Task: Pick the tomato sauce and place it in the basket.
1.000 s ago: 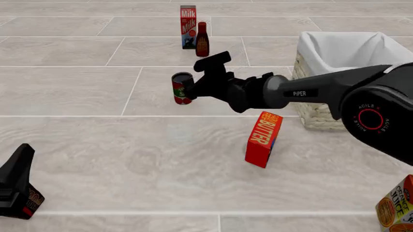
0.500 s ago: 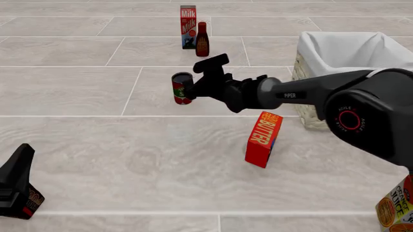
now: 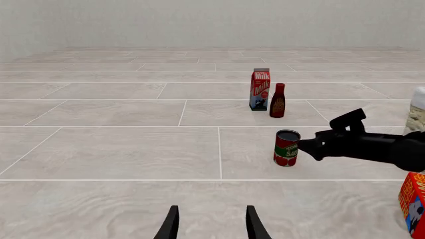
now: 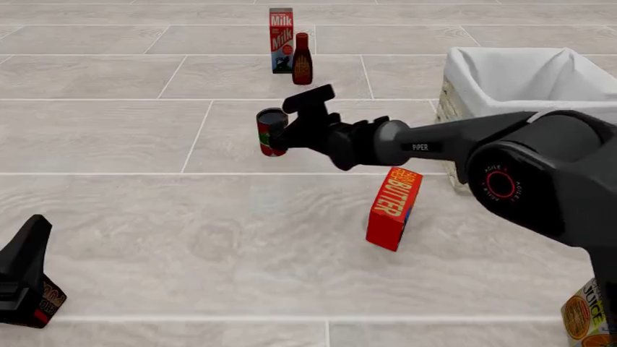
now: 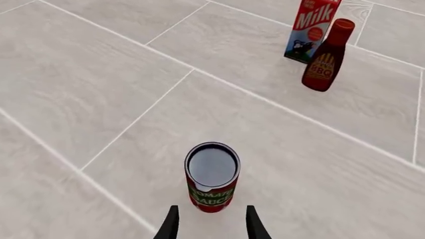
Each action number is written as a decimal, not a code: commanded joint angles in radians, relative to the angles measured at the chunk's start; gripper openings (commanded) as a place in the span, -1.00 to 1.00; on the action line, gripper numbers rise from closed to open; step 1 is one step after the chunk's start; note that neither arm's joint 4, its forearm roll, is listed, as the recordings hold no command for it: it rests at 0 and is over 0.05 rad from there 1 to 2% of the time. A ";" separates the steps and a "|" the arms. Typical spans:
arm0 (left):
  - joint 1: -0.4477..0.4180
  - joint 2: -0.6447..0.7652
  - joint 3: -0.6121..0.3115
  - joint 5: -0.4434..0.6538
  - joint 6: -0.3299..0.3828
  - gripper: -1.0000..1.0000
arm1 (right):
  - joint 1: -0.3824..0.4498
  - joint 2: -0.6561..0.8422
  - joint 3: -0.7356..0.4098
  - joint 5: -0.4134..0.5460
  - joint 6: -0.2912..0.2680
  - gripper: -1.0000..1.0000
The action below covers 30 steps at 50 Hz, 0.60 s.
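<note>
The tomato sauce (image 4: pixel 271 132), a small can with a red and green label and a dark top, stands upright on the tiled floor. It also shows in the left wrist view (image 3: pixel 287 148) and the right wrist view (image 5: pixel 212 177). My right gripper (image 4: pixel 285 136) is open, its fingertips (image 5: pixel 171 222) just short of the can on either side, not touching it. The basket (image 4: pixel 464 172), pale wicker with a white lining, stands at the far right. My left gripper (image 4: pixel 26 269) is open and empty at the near left, far from the can.
A milk carton (image 4: pixel 280 40) and a dark red-brown sauce bottle (image 4: pixel 302 59) stand behind the can. A red butter box (image 4: pixel 394 208) leans in front of the basket. A juice carton (image 4: pixel 590 316) is at the near right corner.
My right arm has stretched a little further left towards the can, with its elbow swinging in lower. The can and the left arm have not moved.
</note>
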 commanded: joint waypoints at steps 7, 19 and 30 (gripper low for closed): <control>0.000 0.000 0.000 0.000 0.000 1.00 | 0.004 0.054 -0.064 0.013 0.010 1.00; 0.000 0.000 0.000 0.000 0.000 1.00 | 0.011 0.074 -0.076 0.010 0.017 1.00; 0.000 0.000 0.000 0.000 0.000 1.00 | 0.007 0.101 -0.105 0.013 0.032 1.00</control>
